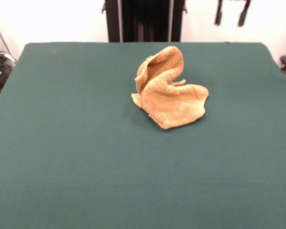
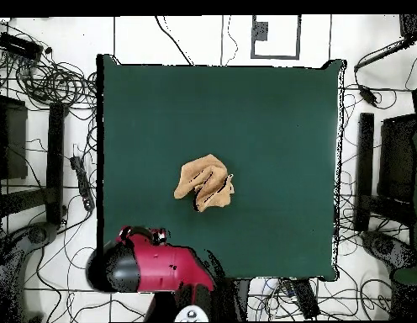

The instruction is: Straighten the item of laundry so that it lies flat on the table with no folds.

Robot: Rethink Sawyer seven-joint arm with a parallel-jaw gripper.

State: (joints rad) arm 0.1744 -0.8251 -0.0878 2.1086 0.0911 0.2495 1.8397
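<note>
Towel [image 1: 169, 93] orange-yellow, crumpled in peaked heap on green table [image 1: 76, 157]; end effector open.

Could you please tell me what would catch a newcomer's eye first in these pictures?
The orange-yellow towel stands out first: it sits crumpled near the middle of the dark green table, one fold standing up in a peak. Next comes the red arm, drawn back at the table's edge in the overhead view, well apart from the towel.
</note>
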